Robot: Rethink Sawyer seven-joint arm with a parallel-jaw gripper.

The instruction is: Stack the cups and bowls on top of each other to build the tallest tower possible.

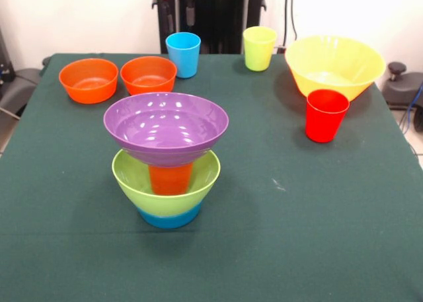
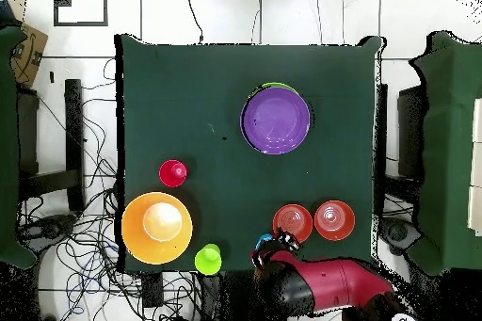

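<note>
The tower (image 1: pixel 166 158) stands near-left of centre, purple bowl (image 1: pixel 166 125) topmost on the orange cup (image 1: pixel 170 178); the gripper (image 2: pixel 280 245) hovers by the light blue cup (image 1: pixel 183 54), jaws indiscernible; next it likely needs a grasp there.

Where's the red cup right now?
In the front view the red cup stands upright on the green table, on the right side, just in front of the big yellow bowl and well apart from the tower.
</note>
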